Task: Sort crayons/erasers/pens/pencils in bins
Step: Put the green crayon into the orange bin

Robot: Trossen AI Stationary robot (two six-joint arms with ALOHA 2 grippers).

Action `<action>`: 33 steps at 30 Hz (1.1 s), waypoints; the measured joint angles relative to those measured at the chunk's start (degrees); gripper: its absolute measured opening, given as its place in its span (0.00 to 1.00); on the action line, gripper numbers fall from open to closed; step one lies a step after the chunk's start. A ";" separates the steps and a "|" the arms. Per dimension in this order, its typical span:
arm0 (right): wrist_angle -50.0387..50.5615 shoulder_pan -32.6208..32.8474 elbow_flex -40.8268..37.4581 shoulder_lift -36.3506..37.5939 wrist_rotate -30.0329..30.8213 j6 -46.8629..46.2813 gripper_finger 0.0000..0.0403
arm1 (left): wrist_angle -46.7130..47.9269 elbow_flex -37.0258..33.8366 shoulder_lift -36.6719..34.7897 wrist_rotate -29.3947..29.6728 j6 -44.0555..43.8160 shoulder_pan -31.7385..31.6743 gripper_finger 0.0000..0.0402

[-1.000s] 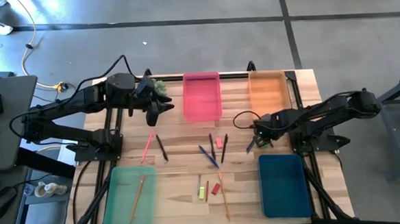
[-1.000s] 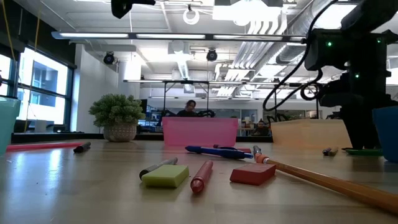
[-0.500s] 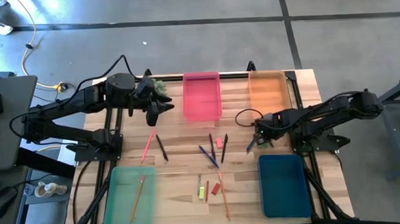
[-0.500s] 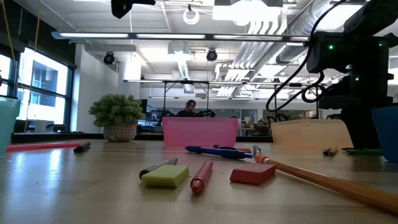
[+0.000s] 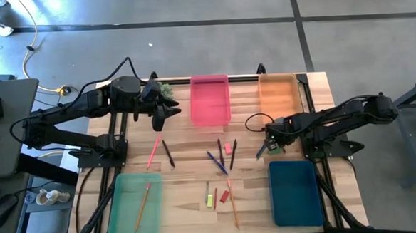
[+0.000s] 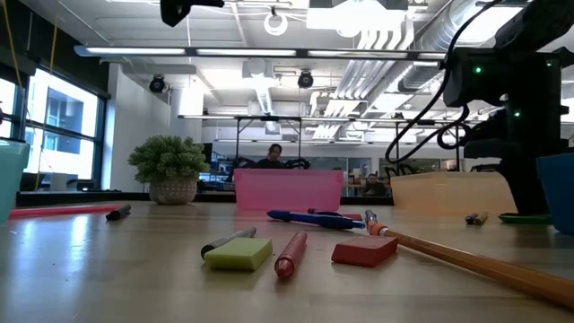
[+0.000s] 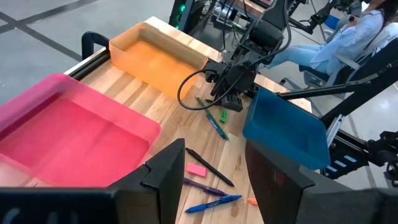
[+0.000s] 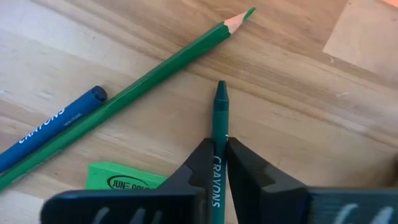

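Note:
My right gripper [image 5: 269, 146] is low over the table between the orange bin [image 5: 278, 95] and the dark blue bin [image 5: 295, 192], shut on a dark green crayon [image 8: 220, 118]. Beside the crayon lie a green pencil [image 8: 137, 90], a blue crayon [image 8: 50, 127] and a green eraser [image 8: 121, 180], all flat on the wood. My left gripper [image 5: 162, 119] hangs open and holds nothing, left of the pink bin [image 5: 210, 100]. The pale green bin [image 5: 134, 204] holds one orange pencil [image 5: 142, 205]. My right gripper pinches the green crayon's printed shaft [image 8: 217, 152] between its two fingers, one on each long side. The fingers come from above, pointing down, and lie across the crayon. The crayon's pointed end [image 8: 221, 87] sticks out ahead of the fingers, and the crayon seems to lie flat on the wood.
In the table's middle lie pens [image 5: 216, 161], a pink eraser [image 5: 227, 148], a yellow-green eraser [image 5: 210, 200], a red eraser [image 5: 224, 196] and an orange pencil [image 5: 233, 204]. A pink pencil [image 5: 153, 151] and a dark pen [image 5: 168, 154] lie farther left. A small plant [image 5: 165, 90] stands at the far edge.
My right gripper has shut its fingers on the green crayon while staying low over the same spot on the table. The crayon and the things around it lie where they were.

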State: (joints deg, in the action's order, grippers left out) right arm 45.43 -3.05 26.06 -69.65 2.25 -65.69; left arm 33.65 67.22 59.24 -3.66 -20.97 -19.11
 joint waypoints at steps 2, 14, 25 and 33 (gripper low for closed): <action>0.07 0.00 0.00 0.00 -0.10 0.14 0.03 | 0.02 0.00 0.00 0.00 0.00 0.00 0.39; 2.86 0.08 2.14 -0.19 -1.81 3.83 0.01 | 7.48 0.00 0.02 2.09 -2.44 0.02 0.39; 3.99 1.43 4.68 -0.15 -2.00 3.74 0.01 | 13.10 0.00 0.02 3.93 -3.96 0.02 0.39; 4.96 4.69 8.84 -0.11 0.68 1.05 0.01 | 13.34 0.00 0.02 7.22 -3.93 0.02 0.39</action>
State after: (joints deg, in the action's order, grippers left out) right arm 50.39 1.64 34.91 -69.76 2.93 -64.64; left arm 46.99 67.22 59.27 3.56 -24.91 -19.09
